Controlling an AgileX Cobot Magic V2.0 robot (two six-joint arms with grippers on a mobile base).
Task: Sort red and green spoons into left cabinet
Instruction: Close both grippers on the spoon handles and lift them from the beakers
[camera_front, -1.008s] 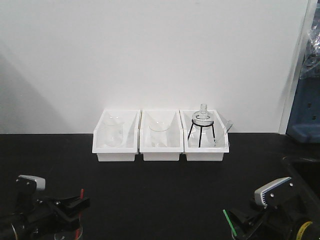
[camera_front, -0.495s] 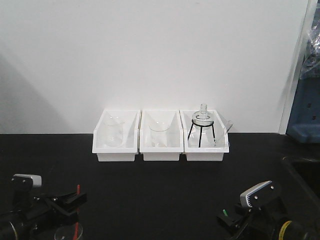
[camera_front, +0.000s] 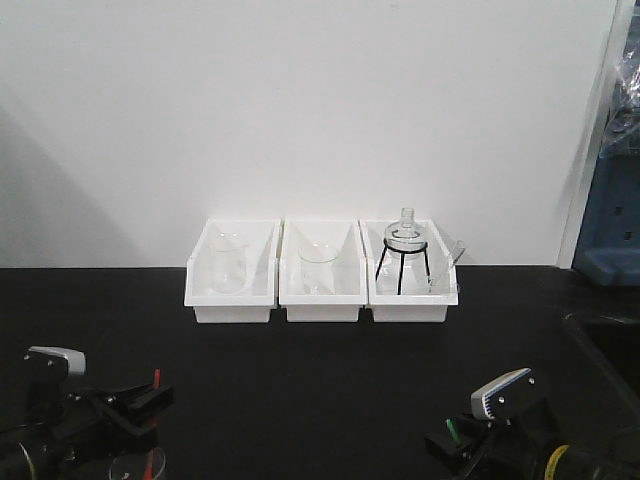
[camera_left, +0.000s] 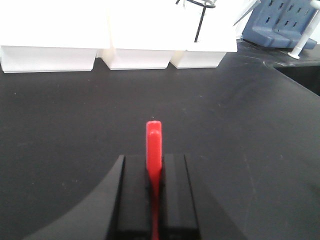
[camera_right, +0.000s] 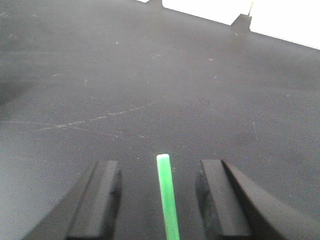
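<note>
The red spoon (camera_left: 154, 142) is clamped by its handle btwn the two black fingers (camera_left: 134, 190) of the left gripper (camera_left: 154, 161). The jaws are pressed shut against it on both sides, w/ the handle end sticking out fwd past the fingertips, above the black bench (camera_left: 240, 115).

The green spoon (camera_right: 166, 200) is seen in the right wrist view as a thin strip running down the middle of the right gripper (camera_right: 159, 162). Its fingers (camera_right: 100, 200) are spread apart, w/ a clear gap left on each side of the spoon, so nothing is pinched at the tips. Whether the spoon is supported farther back or lies on the bench can't be told.

Both grippers are held low over the near part of the bench, well apart. At the back, against the white wall, three white bins (camera_front: 320, 300) are lined up side by side: a beaker (camera_front: 228, 262) in the left one, another beaker (camera_front: 318, 268) in the ctr one, and a glass flask (camera_front: 405, 235) on a black stand in the right one.
</note>
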